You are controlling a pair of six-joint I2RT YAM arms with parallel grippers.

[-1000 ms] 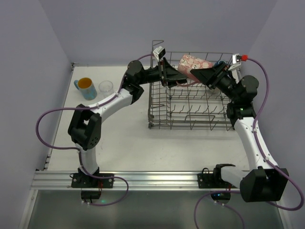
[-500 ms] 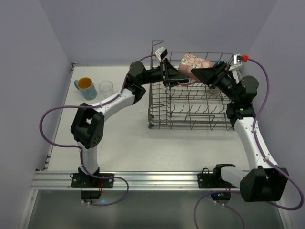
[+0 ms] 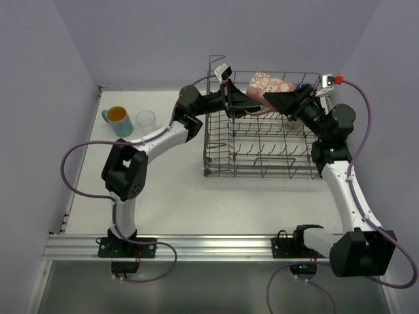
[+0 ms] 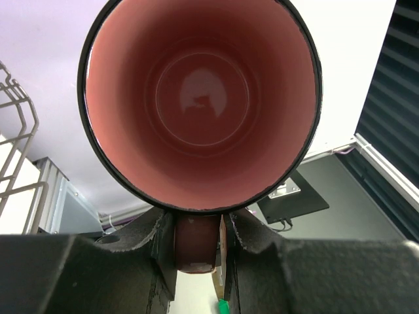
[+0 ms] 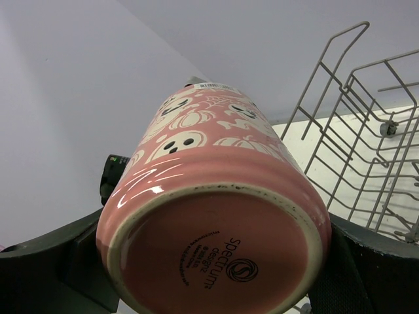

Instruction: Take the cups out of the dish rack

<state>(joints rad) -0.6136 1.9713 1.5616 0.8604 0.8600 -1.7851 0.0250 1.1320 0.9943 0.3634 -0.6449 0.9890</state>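
Fingers (image 4: 262,242) of the left gripper (image 4: 198,252) are pinched on a reddish part of the pink mug (image 3: 270,84) just under its rim. The wrist camera looks straight into the open mouth, and this arm has the cup by its handle. The right gripper (image 5: 216,248) is clamped wide across the other end, one finger on each side of the base, with the maker's stamp facing its camera.

The mug lies on its side in the air over the back of the dish rack (image 3: 262,171), caught between the two arms. Two grips on one cup read as a handover. The unloaded cups sit left of the rack, which is the left arm's side of the table (image 3: 170,190) — likely why the cup is being passed that way.

Counted:
- **In the air:** one mug.
- **On the table:** two cups, well apart from the rack — a light blue mug (image 3: 117,120) with an orange inside, and a clear glass (image 3: 145,120) just beside it.
- **Rack:** one. The arms hide its back row, so I cannot tell how many cups remain in it.
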